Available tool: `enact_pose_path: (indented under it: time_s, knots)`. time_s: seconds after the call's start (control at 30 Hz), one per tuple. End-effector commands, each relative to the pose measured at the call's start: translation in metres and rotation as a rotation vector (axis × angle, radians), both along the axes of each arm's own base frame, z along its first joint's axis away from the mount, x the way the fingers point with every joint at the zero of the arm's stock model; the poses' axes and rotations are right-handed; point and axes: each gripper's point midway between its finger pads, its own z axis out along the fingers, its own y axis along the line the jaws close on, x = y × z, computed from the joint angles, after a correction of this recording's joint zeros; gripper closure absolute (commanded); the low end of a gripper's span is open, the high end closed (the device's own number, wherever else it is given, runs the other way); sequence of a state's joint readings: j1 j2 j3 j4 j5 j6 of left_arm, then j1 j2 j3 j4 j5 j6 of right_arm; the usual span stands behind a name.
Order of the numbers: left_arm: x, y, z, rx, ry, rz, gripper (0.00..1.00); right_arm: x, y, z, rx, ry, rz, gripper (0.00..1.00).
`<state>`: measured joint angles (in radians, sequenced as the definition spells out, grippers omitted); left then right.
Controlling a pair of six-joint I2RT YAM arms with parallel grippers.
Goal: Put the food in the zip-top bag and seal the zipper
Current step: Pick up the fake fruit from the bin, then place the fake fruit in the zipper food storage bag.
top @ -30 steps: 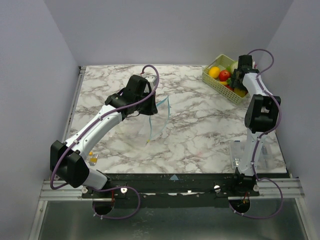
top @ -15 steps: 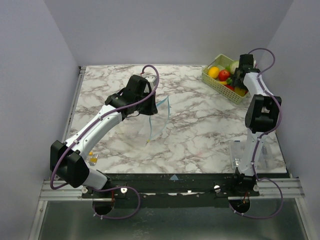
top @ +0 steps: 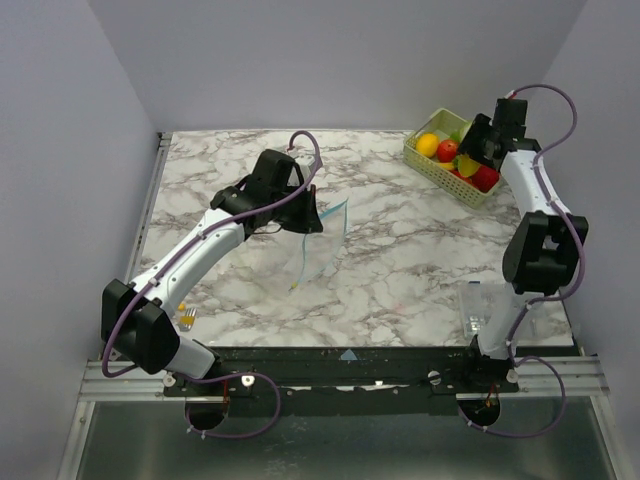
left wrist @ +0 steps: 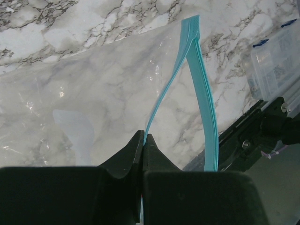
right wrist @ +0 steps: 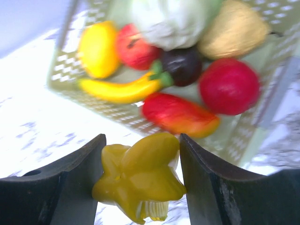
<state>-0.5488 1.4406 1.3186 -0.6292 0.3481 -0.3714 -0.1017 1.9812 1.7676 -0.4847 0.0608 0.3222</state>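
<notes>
Yellow star fruit [right wrist: 139, 180] pinched in right end effector [right wrist: 140, 157], left end effector [left wrist: 143, 140] clamping teal zipper [left wrist: 202, 101]

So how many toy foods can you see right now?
9. One, a star fruit, is between the right fingers; eight are in the basket: lemon, apple, cabbage, pear, plum, red ball, banana, mango. More may be hidden underneath.

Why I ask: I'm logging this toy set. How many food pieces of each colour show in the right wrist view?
Yellow: 3 (round fruit, banana, star fruit in the right gripper)
Red: 3 (small fruit, ball, long red-orange piece)
Pale green: 1 (leafy head)
Tan: 1 (pear)
Dark purple: 1 (dark piece)
Total: 9
</notes>
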Motion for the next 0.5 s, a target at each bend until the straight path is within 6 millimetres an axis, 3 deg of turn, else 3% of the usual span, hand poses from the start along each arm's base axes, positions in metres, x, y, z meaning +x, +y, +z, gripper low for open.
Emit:
enact_pose_path:
  time_s: [0.0,0.03,0.07,0.13,0.27,0.3,0.37,0.47]
  knots:
    - [-0.001,-0.01,0.011,-0.075,0.009,-0.048,1.0,-0.017,0.102,0.056,0.286,-0.18,0.239,0.99]
    - [-0.001,-0.01,0.012,-0.082,0.011,-0.049,1.0,-0.026,0.117,0.059,0.314,-0.184,0.273,0.99]
    - [0.0,-0.01,0.012,-0.087,0.017,-0.048,1.0,-0.037,0.148,0.062,0.344,-0.185,0.339,0.99]
    - [0.001,-0.009,0.013,-0.1,0.023,-0.045,1.0,-0.061,0.191,0.075,0.408,-0.211,0.424,0.99]
    - [0.004,-0.005,0.015,-0.13,0.035,-0.038,1.0,-0.124,0.285,0.106,0.582,-0.277,0.656,0.99]
    - [0.004,-0.005,0.017,-0.14,0.035,-0.04,1.0,-0.14,0.299,0.109,0.6,-0.28,0.688,0.99]
    - [0.004,-0.004,0.018,-0.156,0.036,-0.043,1.0,-0.168,0.327,0.136,0.627,-0.378,0.746,0.99]
    - [0.003,-0.003,0.021,-0.163,0.032,-0.045,1.0,-0.199,0.357,0.157,0.672,-0.463,0.828,0.99]
